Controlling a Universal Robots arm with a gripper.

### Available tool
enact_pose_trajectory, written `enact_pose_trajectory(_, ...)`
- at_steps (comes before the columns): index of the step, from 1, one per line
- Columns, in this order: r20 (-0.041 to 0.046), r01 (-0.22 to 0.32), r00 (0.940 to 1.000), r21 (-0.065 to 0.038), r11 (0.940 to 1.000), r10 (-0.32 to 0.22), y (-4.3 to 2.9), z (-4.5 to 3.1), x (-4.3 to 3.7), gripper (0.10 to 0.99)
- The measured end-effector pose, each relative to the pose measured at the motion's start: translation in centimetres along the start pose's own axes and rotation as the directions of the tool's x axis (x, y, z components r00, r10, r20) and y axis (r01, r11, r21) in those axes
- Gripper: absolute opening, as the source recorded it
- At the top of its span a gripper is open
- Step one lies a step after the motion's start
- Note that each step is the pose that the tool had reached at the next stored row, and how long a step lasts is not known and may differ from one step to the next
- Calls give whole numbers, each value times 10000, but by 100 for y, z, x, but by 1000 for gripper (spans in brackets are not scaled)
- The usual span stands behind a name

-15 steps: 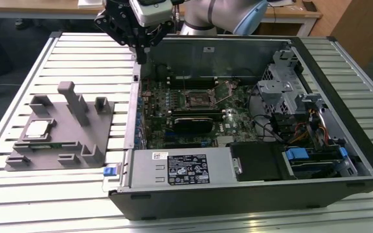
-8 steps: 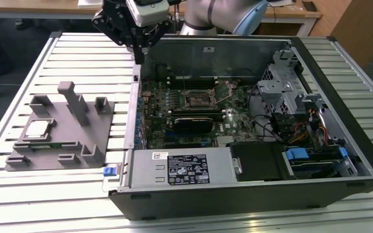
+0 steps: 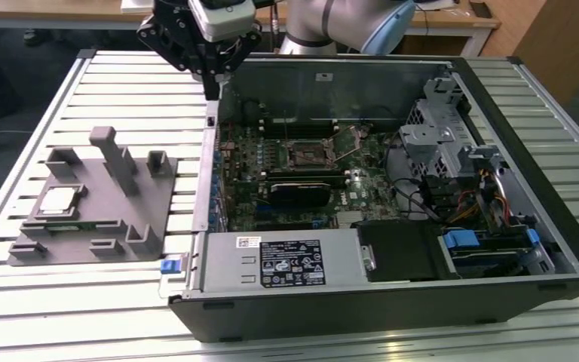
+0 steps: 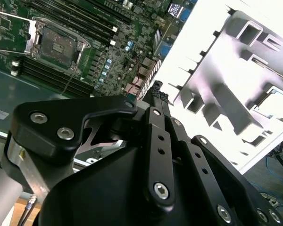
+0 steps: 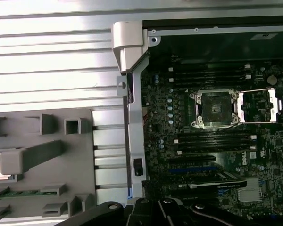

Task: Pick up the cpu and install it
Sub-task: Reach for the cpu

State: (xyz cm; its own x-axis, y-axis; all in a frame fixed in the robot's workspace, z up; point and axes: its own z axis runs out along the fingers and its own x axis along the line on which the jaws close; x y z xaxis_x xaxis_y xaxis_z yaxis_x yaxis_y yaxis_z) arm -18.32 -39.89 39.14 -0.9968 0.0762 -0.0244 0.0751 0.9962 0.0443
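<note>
**A:** Cpu point(image 3: 58, 200): where is it lying?

**B:** On the exterior view's left, flat in a shallow pocket of the grey fixture point(image 3: 118, 219). Its pale metal top faces up. It is well apart from the open computer case point(image 3: 561, 249), and both stand on the slatted surface point(image 3: 68, 302).

**A:** And the jaws?

**B:** They hang at the upper left of the exterior view, over the case wall nearest the fixture and well above the chip. They look drawn close together with nothing between them. The linkage hides part of the tips in the second wrist view, so take that as likely, not certain.

**A:** How would you expect the chip to handle?

**B:** I'd judge it light, stiff and thin. The smooth metal lid is probably slippery, and the underside contacts are easily damaged. Little of it seems to stand above the pocket, so there is not much edge to catch.

**A:** Where would you take hold, then?

**B:** By 2 opposite side edges, squarely, with the chip kept level. Never by the underside.

**A:** Is the socket ready?

**B:** The socket point(image 3: 304, 157) sits mid-board. In the first wrist view its frame point(image 5: 259, 106) is swung open beside it and the seat looks bare.
</note>
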Motion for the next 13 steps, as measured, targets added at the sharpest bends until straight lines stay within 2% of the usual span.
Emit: enact_pose_trajectory(13, 0, 0, 10000, 0, 10000, 0, -6, 2, 73, 106)
